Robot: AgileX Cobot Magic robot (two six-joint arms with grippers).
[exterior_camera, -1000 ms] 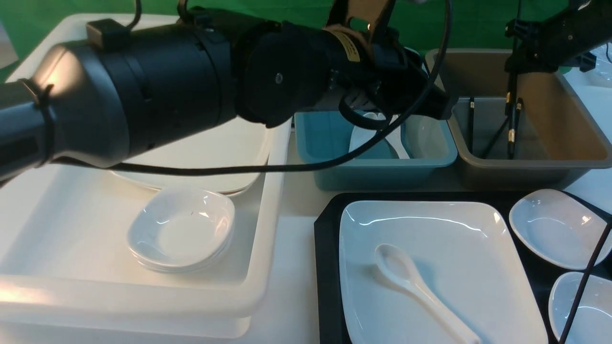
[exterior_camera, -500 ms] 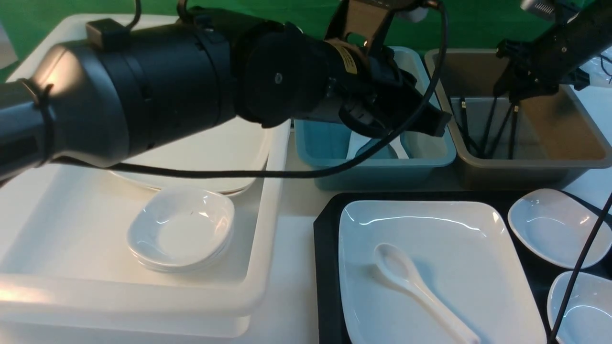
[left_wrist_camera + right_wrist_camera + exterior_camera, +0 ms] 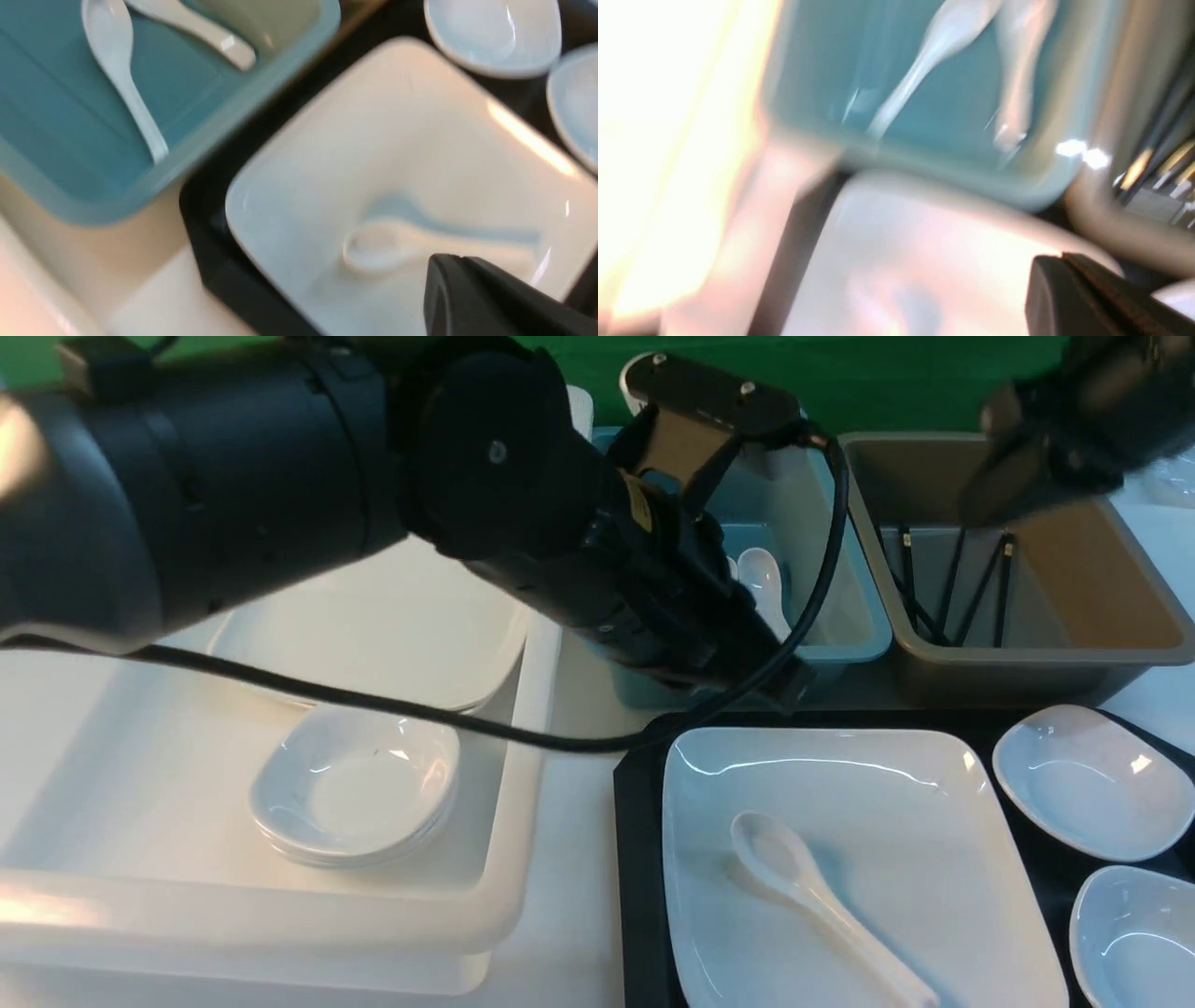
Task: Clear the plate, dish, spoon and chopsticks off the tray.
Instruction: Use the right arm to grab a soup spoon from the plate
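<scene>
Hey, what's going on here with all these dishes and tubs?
A two-armed robot is clearing tableware off a black tray. Chopsticks already lie in the brown tub. The right gripper is a blur above it, shut, and seems to be holding nothing. The left gripper hangs at the tray's far edge, close to the large white plate, where a spoon lies untouched. Two small dishes sit on the tray beside the plate.
</scene>
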